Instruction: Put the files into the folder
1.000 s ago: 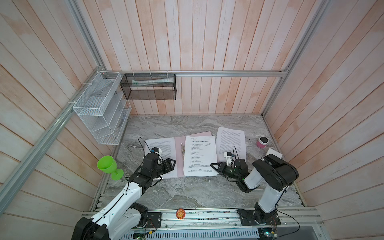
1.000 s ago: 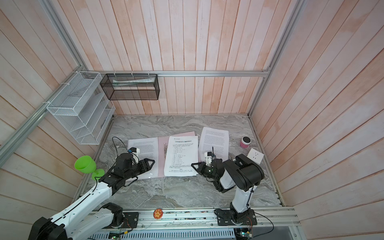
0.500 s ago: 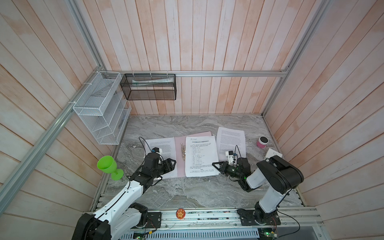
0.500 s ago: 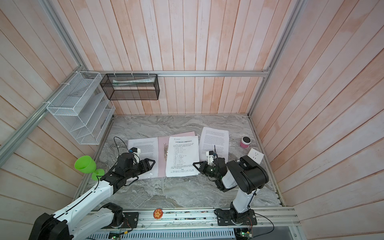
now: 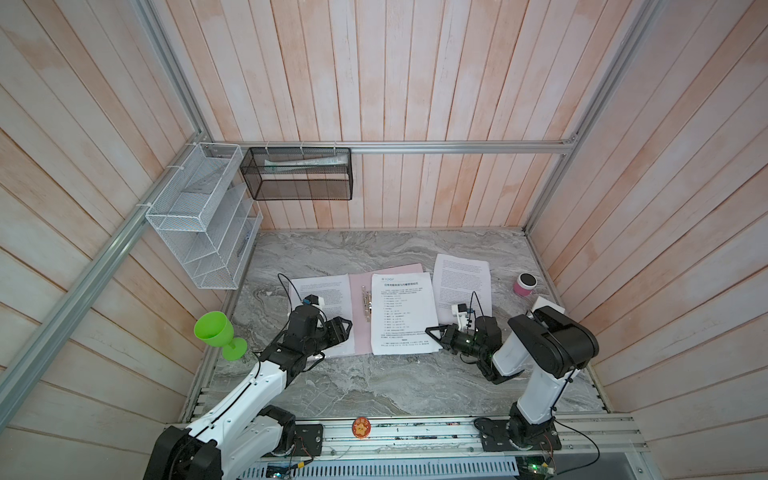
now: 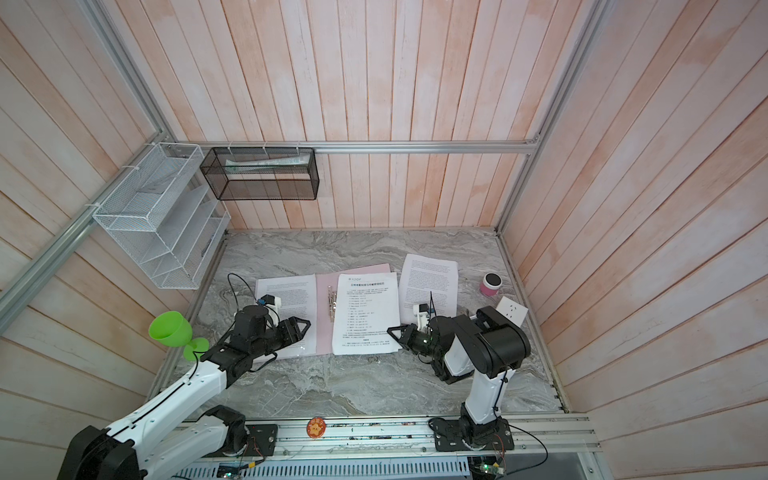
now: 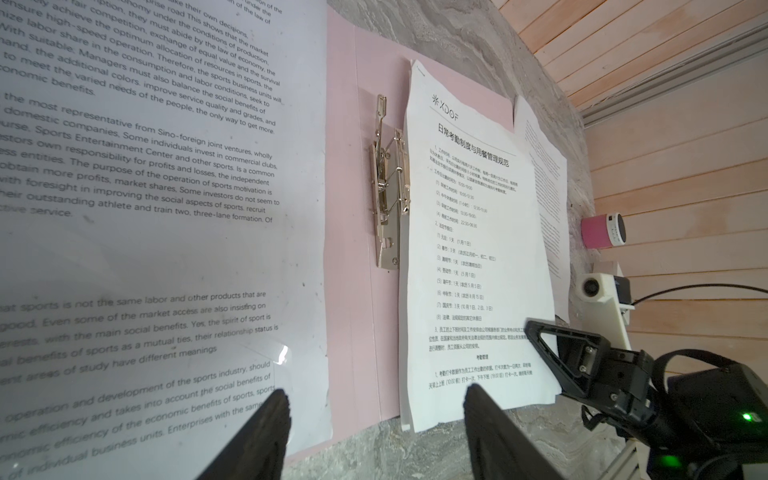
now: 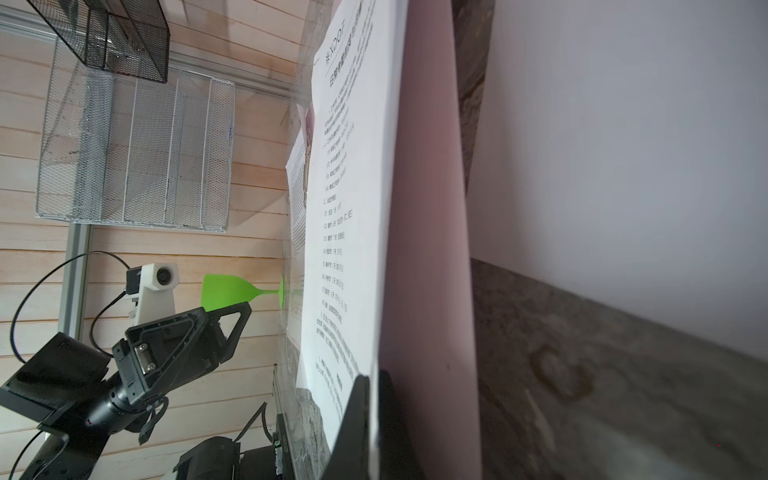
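The pink folder (image 5: 360, 332) lies open on the marble table, its metal clip (image 7: 388, 187) beside the spine. A stack of files (image 5: 403, 316) with Chinese text rests on its right cover. My right gripper (image 8: 372, 380) is shut on that stack's near right corner, low over the table; in both top views it (image 6: 390, 331) points left. One English-text sheet (image 5: 322, 291) covers the left cover, and another sheet (image 5: 461, 282) lies right of the folder. My left gripper (image 7: 376, 390) hovers open over the folder's near edge, holding nothing.
A green goblet (image 5: 216, 332) stands at the table's left edge, close to my left arm. A pink cup (image 5: 524, 284) and a white socket block (image 6: 513, 309) sit at the right. A white wire-mesh rack (image 5: 199, 224) and a black mesh basket (image 5: 297, 178) hang on the walls.
My right gripper has shifted slightly to the right, and the gripped stack slid with it. The left gripper has stayed nearly still and open.
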